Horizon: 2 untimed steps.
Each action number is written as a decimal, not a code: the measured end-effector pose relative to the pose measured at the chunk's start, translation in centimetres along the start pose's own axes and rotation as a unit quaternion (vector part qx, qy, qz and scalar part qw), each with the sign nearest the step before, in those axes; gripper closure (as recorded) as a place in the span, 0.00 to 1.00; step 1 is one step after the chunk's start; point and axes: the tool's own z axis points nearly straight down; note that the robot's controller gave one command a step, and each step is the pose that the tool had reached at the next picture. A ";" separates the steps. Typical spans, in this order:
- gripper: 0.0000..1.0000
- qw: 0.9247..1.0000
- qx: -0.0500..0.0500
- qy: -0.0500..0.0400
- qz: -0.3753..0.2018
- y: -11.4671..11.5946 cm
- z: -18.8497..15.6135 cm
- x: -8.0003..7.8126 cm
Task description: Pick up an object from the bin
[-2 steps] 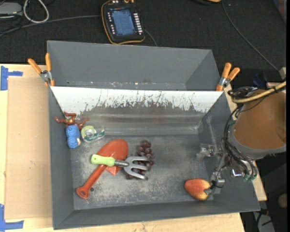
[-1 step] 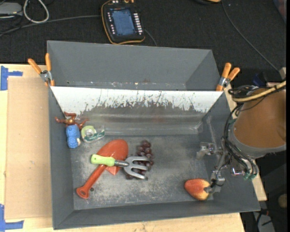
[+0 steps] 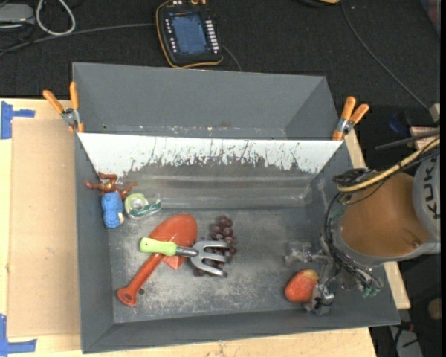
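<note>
My gripper [image 3: 328,277] hangs low in the bin's front right corner, under the arm's orange cover. A red-orange strawberry-shaped toy [image 3: 300,286] lies on the floor right beside it, on its left and touching or nearly touching it. I cannot tell whether the toy sits within the gripper. A small grey piece [image 3: 296,256] lies just above the strawberry.
Mid-bin lie a hand rake with a green handle and grey tines [image 3: 184,251], an orange-red toy shovel [image 3: 157,259] under it and a dark purple grape bunch [image 3: 223,235]. At the far left sit a blue figure [image 3: 112,210] and a small clear-green roll [image 3: 139,204].
</note>
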 end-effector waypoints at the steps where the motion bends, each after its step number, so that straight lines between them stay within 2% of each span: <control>1: 0.00 1.000 -0.001 0.004 0.015 0.6 -4.3 0.5; 2: 0.00 0.994 -0.001 0.003 0.107 -0.1 -2.8 1.0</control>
